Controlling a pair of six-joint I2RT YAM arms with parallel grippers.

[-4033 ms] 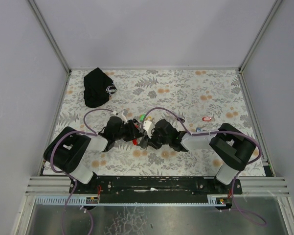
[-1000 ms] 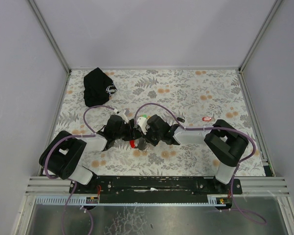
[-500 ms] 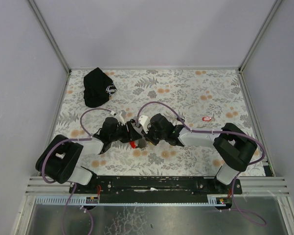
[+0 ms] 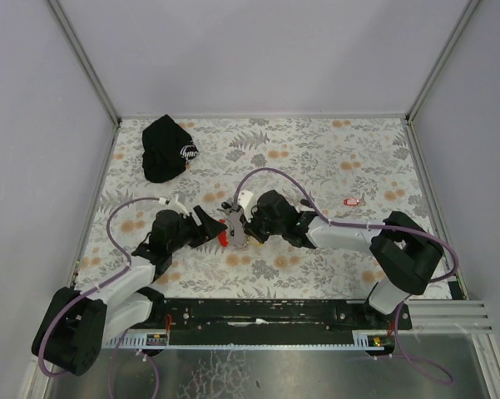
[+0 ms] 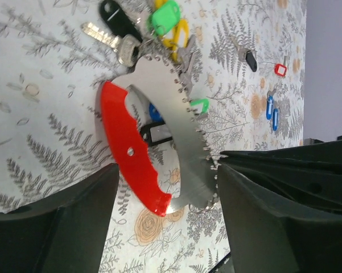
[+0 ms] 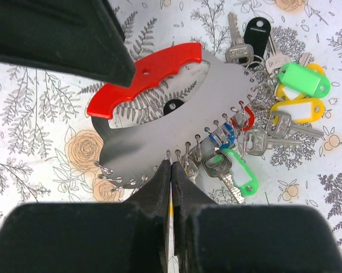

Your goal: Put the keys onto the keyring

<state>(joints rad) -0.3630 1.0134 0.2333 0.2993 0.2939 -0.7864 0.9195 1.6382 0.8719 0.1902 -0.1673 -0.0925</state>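
Keyring (image 6: 213,94) pinched by one arm near the middle of the table (image 4: 316,150)
We judge it a thin, stiff, light plate with slick faces. The red handle (image 6: 142,85) or a bare stretch of edge looks the best place to take it, not the fine wire loops, which look easy to bend. The keys (image 6: 271,126) hang bunched at one end, small and loose, so they will likely swing and tangle; their plastic tags offer the best hold. The right gripper (image 6: 171,170) is clenched on the toothed edge, its arm stretched low from the right. The left gripper (image 5: 165,166) stands released, fingers either side of the plate and gripping nothing, its arm reaching in from the near left with the elbow low.
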